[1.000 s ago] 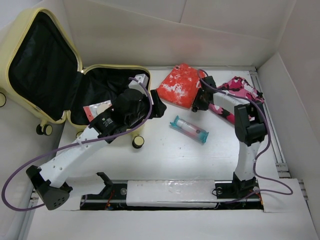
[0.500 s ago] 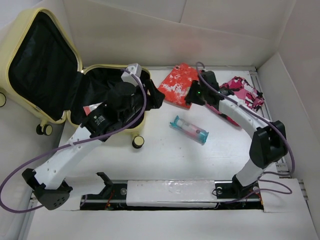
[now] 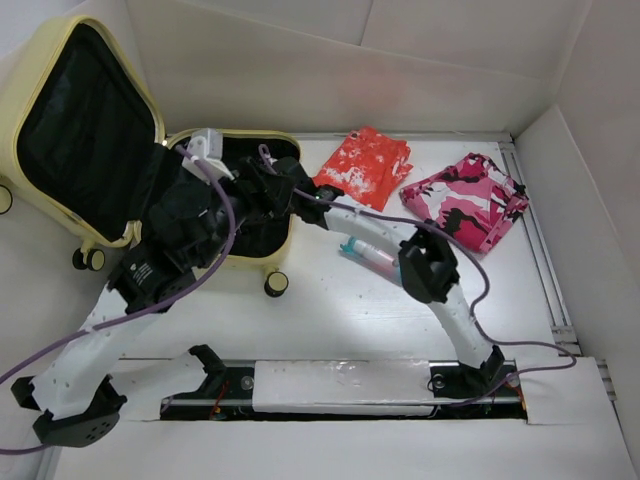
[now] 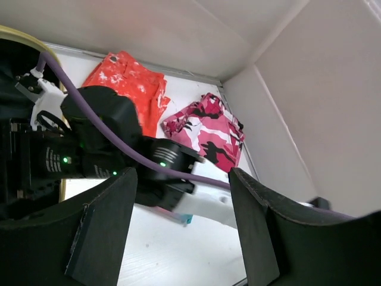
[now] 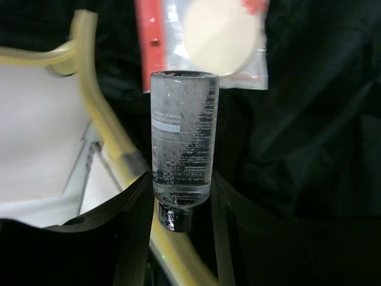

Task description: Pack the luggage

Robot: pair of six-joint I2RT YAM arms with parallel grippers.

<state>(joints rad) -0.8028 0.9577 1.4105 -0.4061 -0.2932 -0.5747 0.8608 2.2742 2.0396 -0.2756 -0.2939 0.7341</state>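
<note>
A white table (image 3: 330,320) is seen walled on three sides by pale panels. At its far left corner the luggage (image 3: 80,120) is laid open: the pale yellow lid is propped up against the left wall with its black lining exposed, and the lower shell is set flat on the table beside it, with cream-and-black wheels (image 3: 275,284) shown at its near edge. The left arm (image 3: 150,270) is stretched from its base at the near left up over the lower shell. The right arm (image 3: 430,265) is bent across the middle of the table, so that its wrist is also brought over the shell. Well apart from the luggage, a pink camouflage cloth (image 3: 465,200) is spread near the far right corner. A red-and-white cloth (image 3: 365,165) is laid to its left, just beside the shell's far right corner. A teal-ended tube package (image 3: 375,255) is partly hidden behind the right forearm. The left gripper (image 4: 181,179) is held with its fingers (image 4: 101,232) spread apart, and nothing is caught between them. In the right gripper (image 5: 178,202) a clear bottle (image 5: 181,143) is pinched at its capped end. It is held above the black lining close to the yellow rim. Beyond it a clear sachet (image 5: 208,36) with a round pad is seen lying inside the shell.
</note>
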